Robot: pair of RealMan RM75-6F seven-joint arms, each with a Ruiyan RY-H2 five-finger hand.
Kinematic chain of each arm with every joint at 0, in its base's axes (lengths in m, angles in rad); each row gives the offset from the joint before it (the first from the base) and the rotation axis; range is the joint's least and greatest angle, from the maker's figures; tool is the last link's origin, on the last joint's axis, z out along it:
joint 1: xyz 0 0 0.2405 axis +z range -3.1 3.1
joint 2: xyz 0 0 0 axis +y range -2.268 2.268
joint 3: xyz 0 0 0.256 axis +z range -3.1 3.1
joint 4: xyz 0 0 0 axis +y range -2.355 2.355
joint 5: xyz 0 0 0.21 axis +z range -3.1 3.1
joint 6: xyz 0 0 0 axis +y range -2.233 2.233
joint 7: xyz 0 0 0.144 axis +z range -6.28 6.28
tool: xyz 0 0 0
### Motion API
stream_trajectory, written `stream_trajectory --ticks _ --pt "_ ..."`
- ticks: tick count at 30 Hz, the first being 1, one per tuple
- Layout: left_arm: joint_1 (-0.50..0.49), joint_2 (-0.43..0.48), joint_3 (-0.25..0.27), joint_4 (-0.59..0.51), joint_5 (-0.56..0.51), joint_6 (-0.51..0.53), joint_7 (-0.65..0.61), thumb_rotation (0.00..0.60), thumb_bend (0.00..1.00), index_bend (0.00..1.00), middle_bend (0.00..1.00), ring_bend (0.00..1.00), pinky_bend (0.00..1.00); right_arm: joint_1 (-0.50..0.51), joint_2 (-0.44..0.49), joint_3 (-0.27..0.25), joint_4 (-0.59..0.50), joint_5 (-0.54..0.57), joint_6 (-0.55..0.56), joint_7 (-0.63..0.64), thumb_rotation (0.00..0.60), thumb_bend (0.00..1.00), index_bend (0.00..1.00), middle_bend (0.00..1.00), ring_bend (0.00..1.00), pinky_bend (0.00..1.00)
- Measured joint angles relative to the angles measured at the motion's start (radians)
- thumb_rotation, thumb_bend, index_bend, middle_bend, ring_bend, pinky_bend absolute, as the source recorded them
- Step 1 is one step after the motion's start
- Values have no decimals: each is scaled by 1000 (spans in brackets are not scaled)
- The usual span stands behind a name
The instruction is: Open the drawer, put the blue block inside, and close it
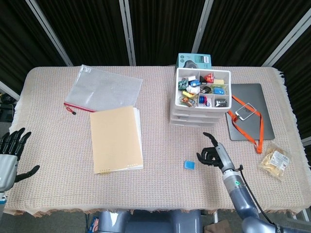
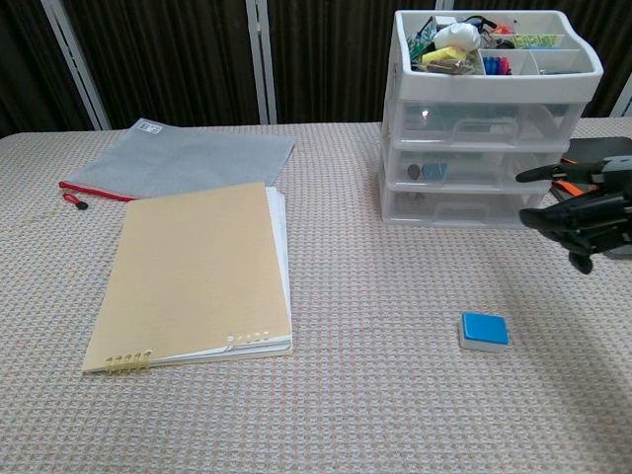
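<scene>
The blue block [image 1: 189,165] [image 2: 484,330] lies flat on the woven cloth in front of the white drawer unit [image 1: 198,112] [image 2: 484,166], whose three drawers stand closed under a tray of small items. My right hand [image 1: 212,153] [image 2: 585,215] hovers just right of the block and in front of the unit, fingers spread and slightly curled, holding nothing. My left hand [image 1: 9,156] hovers open above the table's left front edge, seen only in the head view.
A tan spiral notebook [image 1: 116,139] and a mesh zip pouch [image 1: 103,88] lie on the left half. A grey laptop [image 1: 250,111] with an orange lanyard sits right of the drawers, a snack bag [image 1: 274,162] near the right edge, a teal box [image 1: 194,60] behind the unit.
</scene>
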Motion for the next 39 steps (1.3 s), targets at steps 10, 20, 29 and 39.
stream_trajectory --ticks 10,20,29,39 --pt "-26 22 -2 -42 -46 -79 -17 600 184 10 0 0 0 91 -80 65 14 151 34 -59 600 330 99 729 768 696" --pt "-23 34 2 -59 -60 -88 -7 600 183 10 0 0 0 111 -108 114 82 276 -12 -4 600 332 99 729 768 697" --pt "-22 38 4 -56 -53 -83 -17 600 185 11 0 0 0 146 -149 149 184 406 -64 21 600 342 101 729 767 697" --pt "-22 35 4 -47 -42 -75 -17 600 184 11 0 0 0 195 -211 175 276 496 -117 31 600 344 105 729 768 696"
